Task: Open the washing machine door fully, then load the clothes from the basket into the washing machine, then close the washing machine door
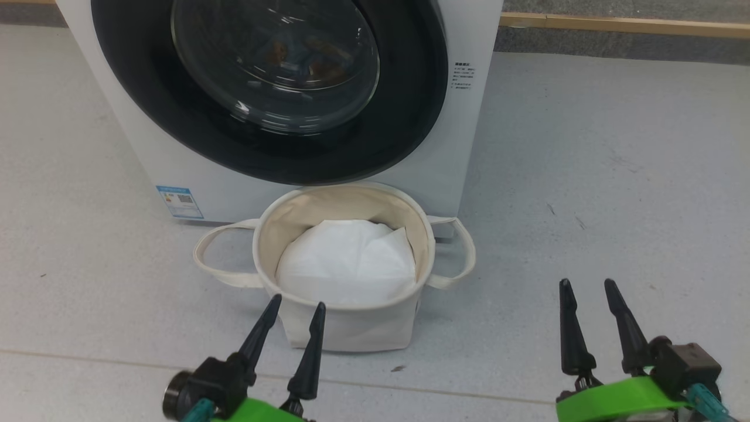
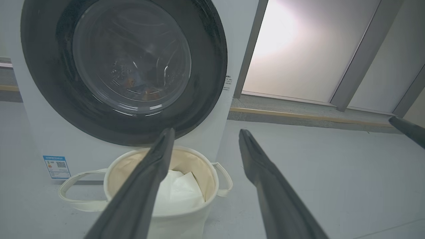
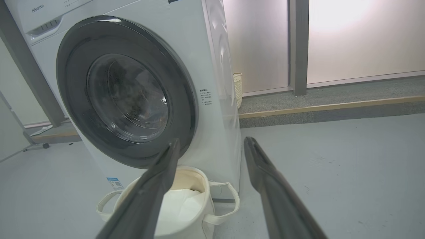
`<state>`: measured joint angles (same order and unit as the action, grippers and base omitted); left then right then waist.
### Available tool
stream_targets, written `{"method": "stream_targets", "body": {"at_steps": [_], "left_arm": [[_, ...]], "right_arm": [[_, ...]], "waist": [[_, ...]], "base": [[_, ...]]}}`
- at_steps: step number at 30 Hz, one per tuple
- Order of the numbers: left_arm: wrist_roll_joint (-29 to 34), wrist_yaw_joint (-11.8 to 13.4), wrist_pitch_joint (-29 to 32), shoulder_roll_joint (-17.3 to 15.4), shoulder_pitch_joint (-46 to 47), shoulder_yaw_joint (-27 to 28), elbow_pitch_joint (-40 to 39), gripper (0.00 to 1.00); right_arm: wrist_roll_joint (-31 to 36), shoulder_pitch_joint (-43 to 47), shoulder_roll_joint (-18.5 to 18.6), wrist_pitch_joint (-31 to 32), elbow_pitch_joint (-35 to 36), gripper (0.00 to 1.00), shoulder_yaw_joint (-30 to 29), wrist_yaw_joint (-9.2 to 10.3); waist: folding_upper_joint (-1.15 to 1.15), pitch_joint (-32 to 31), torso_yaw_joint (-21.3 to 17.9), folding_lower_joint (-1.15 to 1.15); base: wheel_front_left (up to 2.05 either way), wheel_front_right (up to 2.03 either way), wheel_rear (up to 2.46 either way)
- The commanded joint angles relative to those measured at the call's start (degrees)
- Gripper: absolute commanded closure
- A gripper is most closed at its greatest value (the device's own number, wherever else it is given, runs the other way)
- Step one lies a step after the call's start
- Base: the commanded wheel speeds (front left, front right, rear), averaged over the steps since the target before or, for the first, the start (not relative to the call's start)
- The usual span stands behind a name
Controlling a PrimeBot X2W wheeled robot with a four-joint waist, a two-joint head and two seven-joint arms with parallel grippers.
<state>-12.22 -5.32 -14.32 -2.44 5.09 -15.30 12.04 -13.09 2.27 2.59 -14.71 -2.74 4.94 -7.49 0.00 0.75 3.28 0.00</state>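
Washing machine [image 1: 234,196]: white front-loader standing on the floor, across the upper left and centre of the head view.
Blue label sticker [image 1: 180,202]: low on the machine's front, at its left corner.
Washing machine door [image 1: 275,64]: round, glossy black rim with a bulging glass centre, lying flush against the machine's front.
Door glass: dark, with dim orange-brown patches.
Left claw [image 1: 299,300]: at the bottom left, two dark fingers spread wide and holding nothing. The tips overlap the basket's near wall in the head view; I cannot tell whether they touch it.
Basket [image 1: 351,334]: cream canvas tub on the floor just in front of the machine, below the door, with one looped handle out to each side.
Clothes: crumpled plain white cloth lying inside the basket.
Right claw [image 1: 587,282]: at the bottom right, fingers wide apart and empty, over bare floor, well apart from the basket.
Floor [image 1: 586,176]: pale grey, with a few small dark specks.
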Motion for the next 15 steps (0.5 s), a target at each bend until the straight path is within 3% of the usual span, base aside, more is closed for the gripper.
{"method": "stream_targets", "body": {"at_steps": [1, 15], "left_arm": [[-0.09, -0.02, -0.68, -0.43, 0.86, 2.28, -1.31, 0.0], [-0.66, 0.79, -0.68, -0.43, 0.29, 3.03, -1.65, 0.0]], "right_arm": [[-1.06, -0.53, 0.29, -0.29, 1.23, 0.0, 1.37, 0.0], [-0.89, -0.79, 0.29, -0.29, 1.06, 0.0, 1.61, 0.0]], "waist": [[0.0, -0.04, -0.13, 0.0], [0.0, -0.64, -0.12, 0.0]], "base": [[0.0, 0.0, 0.0], [0.0, 0.0, 0.0]]}}
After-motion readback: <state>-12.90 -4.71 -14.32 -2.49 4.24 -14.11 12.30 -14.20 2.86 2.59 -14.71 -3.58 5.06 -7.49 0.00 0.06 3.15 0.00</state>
